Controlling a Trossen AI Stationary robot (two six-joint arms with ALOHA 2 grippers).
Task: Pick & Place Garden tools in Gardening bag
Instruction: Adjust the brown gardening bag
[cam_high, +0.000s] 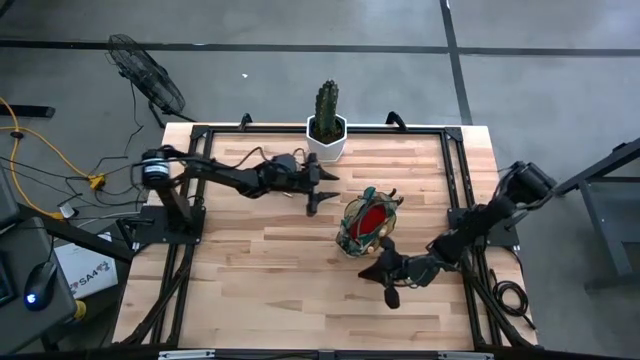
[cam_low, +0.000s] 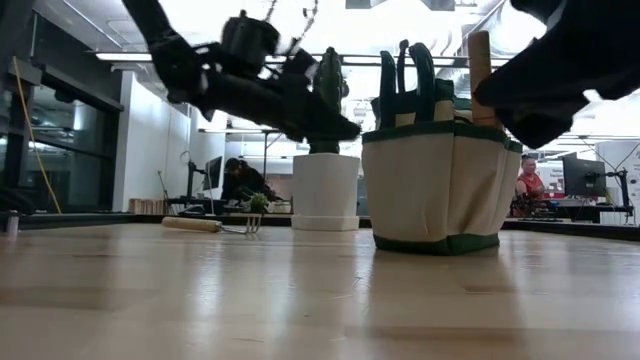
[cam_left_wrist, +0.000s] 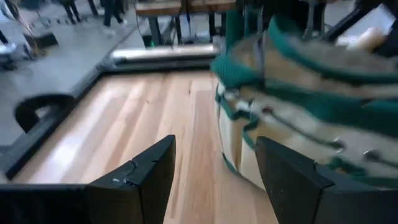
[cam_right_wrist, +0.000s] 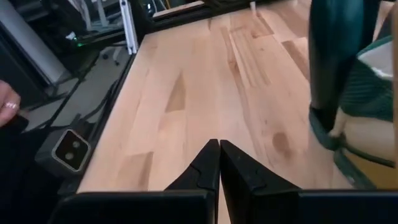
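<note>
The right gripper (cam_right_wrist: 219, 163) has its two fingers pressed together, with nothing between them. It hangs above the bare table (cam_high: 260, 260), just beside the near side of the gardening bag (cam_high: 367, 222); its arm reaches in from the right edge, bent low at the elbow. The bag stands upright near the table's middle, with its mouth and loop handles upward. A red glove (cam_high: 372, 217) shows inside, and a wooden handle (cam_low: 480, 62) sticks straight up from it.

The left gripper (cam_left_wrist: 211, 174) is about half open and holds nothing. It points at the bag's side, close to it, with the arm stretched from the left. A mini rake (cam_low: 212, 225) lies flat far back, beside the white cactus pot (cam_high: 327, 141), long axis across the table.
</note>
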